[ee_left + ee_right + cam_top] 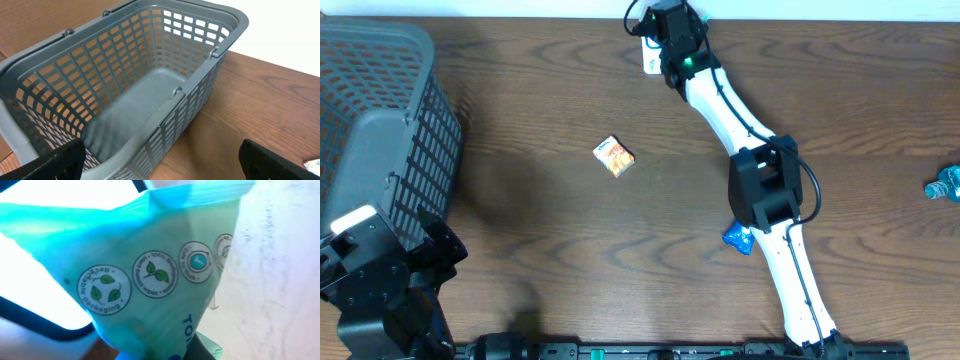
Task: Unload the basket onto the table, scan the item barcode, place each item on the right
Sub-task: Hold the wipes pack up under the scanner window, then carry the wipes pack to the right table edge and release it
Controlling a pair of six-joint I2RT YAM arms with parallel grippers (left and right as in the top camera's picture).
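Now, item: green pouch (pixel 150 280) at the far table (pixel 540 220) edge, pinched in your right gripper (pixel 658 48), jutting ahead of it
Left gripper (pixel 160 170): wide apart, empty, over the basket (pixel 240 20)
Nearer arm: right

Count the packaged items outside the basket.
4: pouch in the right gripper at the far edge, small box mid-table, blue packet partly under the right arm, blue item at the right edge. Arms may hide more.

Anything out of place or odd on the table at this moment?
Mildly: a blue packet lies partly under the right arm, where it could get swept, and a blue item sits at the table's right edge, partly cut off.
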